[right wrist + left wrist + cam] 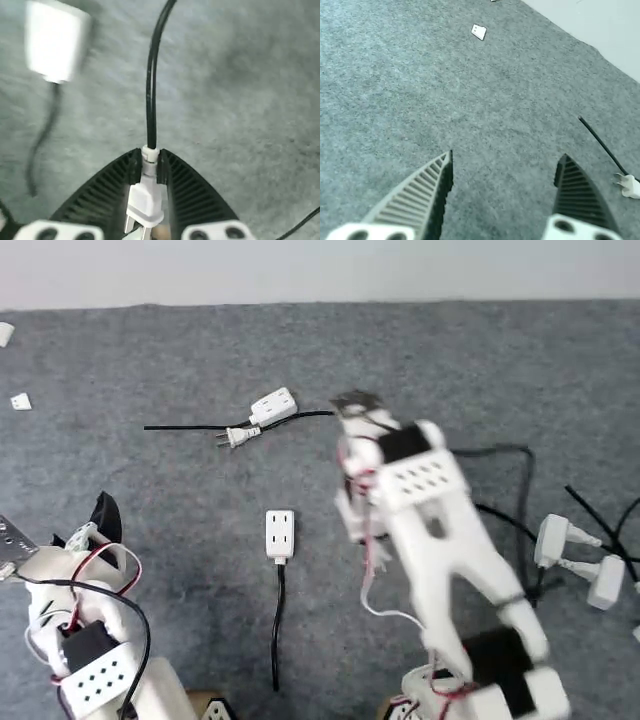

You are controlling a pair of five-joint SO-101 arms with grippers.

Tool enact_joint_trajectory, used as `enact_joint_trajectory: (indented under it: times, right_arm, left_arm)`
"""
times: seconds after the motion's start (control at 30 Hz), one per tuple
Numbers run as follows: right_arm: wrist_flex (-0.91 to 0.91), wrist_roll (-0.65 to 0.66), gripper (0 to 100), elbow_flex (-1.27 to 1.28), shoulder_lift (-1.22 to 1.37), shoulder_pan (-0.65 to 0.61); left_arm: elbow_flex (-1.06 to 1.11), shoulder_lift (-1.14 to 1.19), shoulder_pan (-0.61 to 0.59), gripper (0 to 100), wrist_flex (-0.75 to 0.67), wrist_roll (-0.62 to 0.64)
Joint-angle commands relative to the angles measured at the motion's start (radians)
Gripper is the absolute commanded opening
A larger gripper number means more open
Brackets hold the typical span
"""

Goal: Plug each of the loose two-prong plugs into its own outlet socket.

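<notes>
My right gripper (pixel 148 157) is shut on a white two-prong plug (pixel 144 200); its black cord (pixel 150 95) runs away over the grey carpet. In the high view that gripper (pixel 352 520) hangs right of a white outlet socket (pixel 279 534), which also appears in the right wrist view (pixel 52 42). Farther back lies a second outlet socket (pixel 273 405) with a loose plug (pixel 238 436) just in front of it. My left gripper (pixel 502 175) is open over bare carpet at the near left (pixel 60 530), well apart from that loose plug (pixel 630 186).
White adapters (pixel 555 538) and tangled black cables (pixel 520 500) lie at the right edge. Small white scraps (pixel 20 401) sit at the far left, one of them seen as a scrap (pixel 478 32) in the left wrist view. The near outlet's cord (pixel 278 630) trails toward the front.
</notes>
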Motion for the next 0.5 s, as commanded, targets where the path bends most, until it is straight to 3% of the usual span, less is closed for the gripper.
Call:
enact_joint_trajectory:
  times: [0.0,0.23,0.37,0.47]
  right_arm:
    - [-0.226,0.075,0.9,0.245,-0.142,0.133]
    - [-0.547,0.233,1.3,0.465,-0.117,0.288]
    - [-0.535,0.321,6.9,0.431,-0.012,0.312]
    - [-0.495,0.310,14.7,0.358,0.058,0.341]
  left_arm:
    - [-0.044,-0.011,0.023,31,-0.028,-0.009]
    - [-0.044,-0.008,0.026,31,-0.028,-0.009]
    - [-0.044,-0.008,0.026,31,-0.028,-0.009]
    - [-0.044,-0.008,0.026,31,-0.028,-0.009]
